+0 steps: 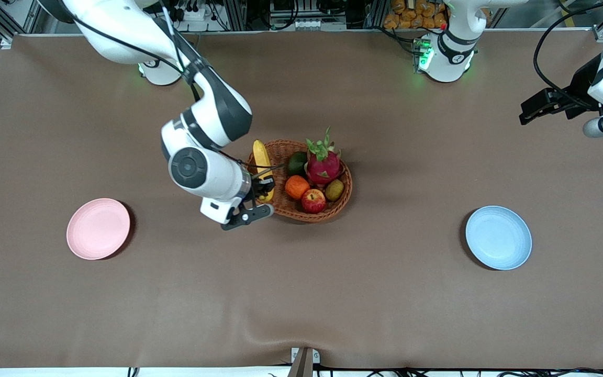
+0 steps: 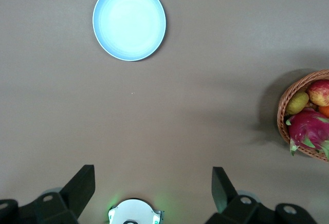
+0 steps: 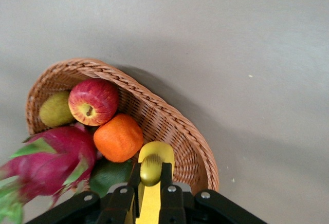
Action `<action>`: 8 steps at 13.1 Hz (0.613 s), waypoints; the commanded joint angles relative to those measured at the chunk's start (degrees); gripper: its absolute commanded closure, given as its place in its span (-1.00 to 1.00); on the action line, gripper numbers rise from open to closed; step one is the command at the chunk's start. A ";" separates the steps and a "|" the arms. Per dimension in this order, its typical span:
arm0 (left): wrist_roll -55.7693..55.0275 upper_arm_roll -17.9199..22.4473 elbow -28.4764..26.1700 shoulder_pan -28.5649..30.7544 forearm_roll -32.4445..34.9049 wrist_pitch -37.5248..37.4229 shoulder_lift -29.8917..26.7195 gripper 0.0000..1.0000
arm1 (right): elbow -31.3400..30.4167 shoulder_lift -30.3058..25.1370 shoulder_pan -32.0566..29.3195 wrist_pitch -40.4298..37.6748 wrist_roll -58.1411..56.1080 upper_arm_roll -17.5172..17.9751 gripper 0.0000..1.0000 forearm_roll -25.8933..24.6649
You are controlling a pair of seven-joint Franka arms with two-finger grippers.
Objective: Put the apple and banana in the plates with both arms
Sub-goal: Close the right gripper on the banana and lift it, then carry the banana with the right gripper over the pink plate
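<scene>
The yellow banana is held in the air over the wicker basket's rim toward the right arm's end. My right gripper is shut on the banana, its fingers clamping one end. The red apple sits in the basket on its side nearest the front camera, and it shows in the right wrist view. My left gripper waits open and empty in the air over bare table at the left arm's end. The pink plate and the blue plate lie empty at the two ends of the table.
The basket also holds a pink dragon fruit, an orange fruit, a dark green fruit and a brownish-green fruit. Brown cloth covers the table. The left wrist view shows the blue plate and the basket's edge.
</scene>
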 commanded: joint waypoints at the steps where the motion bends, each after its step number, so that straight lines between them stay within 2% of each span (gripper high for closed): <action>1: 1.24 -0.09 0.16 0.47 -0.93 -0.01 -0.02 -1.00 | 1.74 -1.94 -2.21 -4.16 2.21 -0.68 1.00 -0.70; 3: 1.24 -0.09 -0.01 0.47 -1.02 -0.01 -0.11 -1.00 | 2.70 -3.08 -4.32 -8.29 1.50 -2.61 1.00 -1.14; 8: 1.24 0.00 -0.54 0.47 -0.93 -0.01 -0.02 -1.00 | 3.23 -3.96 -7.14 -8.93 -0.95 -3.15 1.00 -13.78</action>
